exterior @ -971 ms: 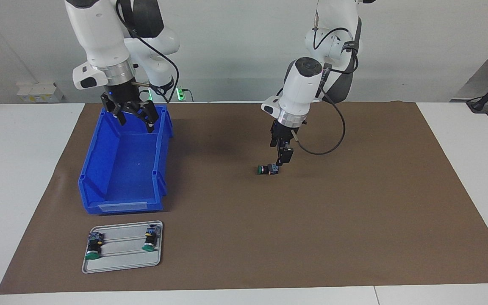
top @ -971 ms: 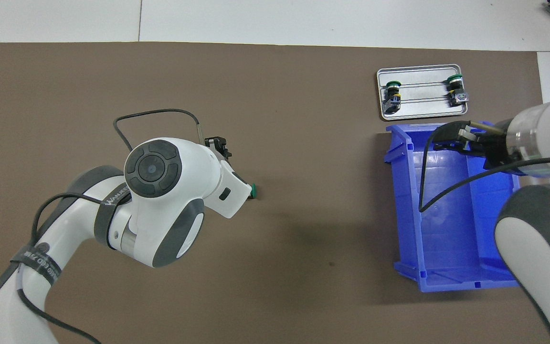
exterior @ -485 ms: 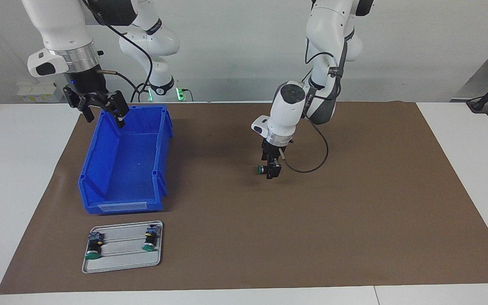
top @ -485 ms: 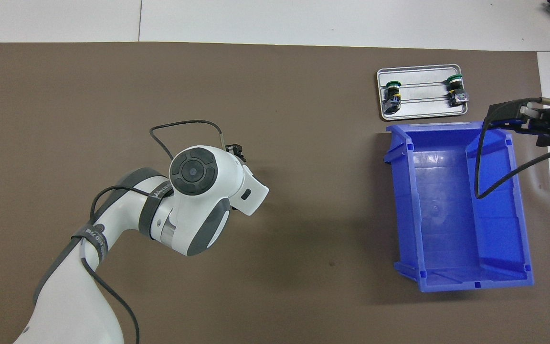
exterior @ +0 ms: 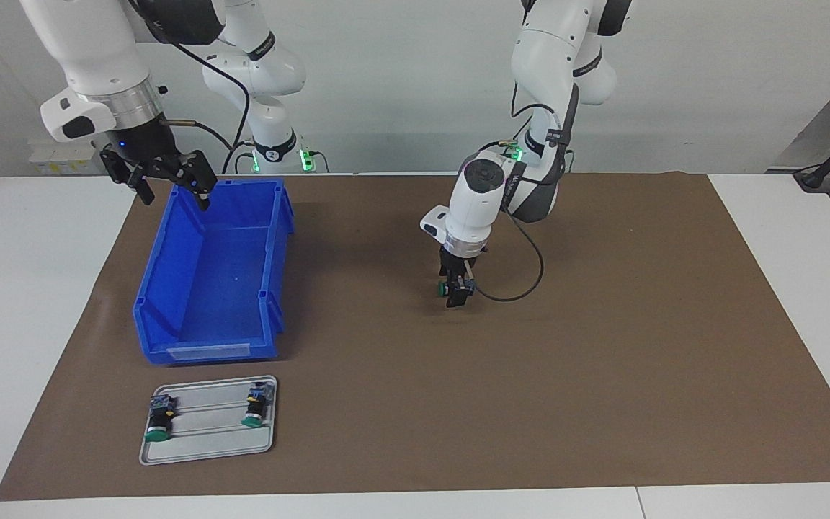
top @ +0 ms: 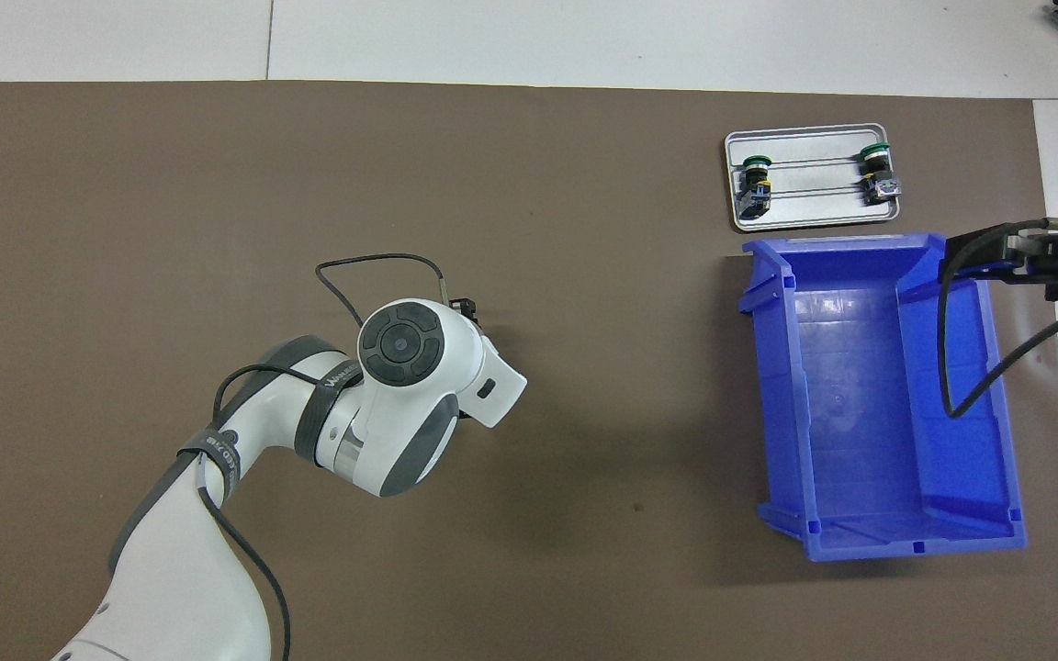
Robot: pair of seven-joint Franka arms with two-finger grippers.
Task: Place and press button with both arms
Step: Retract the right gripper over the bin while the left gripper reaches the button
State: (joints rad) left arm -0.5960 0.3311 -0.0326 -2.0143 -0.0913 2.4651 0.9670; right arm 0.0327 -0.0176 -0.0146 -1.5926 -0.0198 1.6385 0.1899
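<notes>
The left end effector is down at the brown mat near the middle of the table, pointing almost straight down, with its fingers spread and standing on either side of the button. The button lies on its side on the mat, its green cap facing the right arm's end of the table; whether the fingers touch it cannot be told. From overhead the left arm's white wrist covers the button, and only a black edge of the left end effector shows past it.

The right end effector hangs in the air with its fingers apart and nothing between them, over the corner of the blue bin that is farthest from the robots and toward the right arm's end of the table. The bin stands on the mat, open side up.

Just beside the bin, farther from the robots, a small metal tray lies on the mat with two more green-capped switches, one toward the right arm's end and the other well apart from it
</notes>
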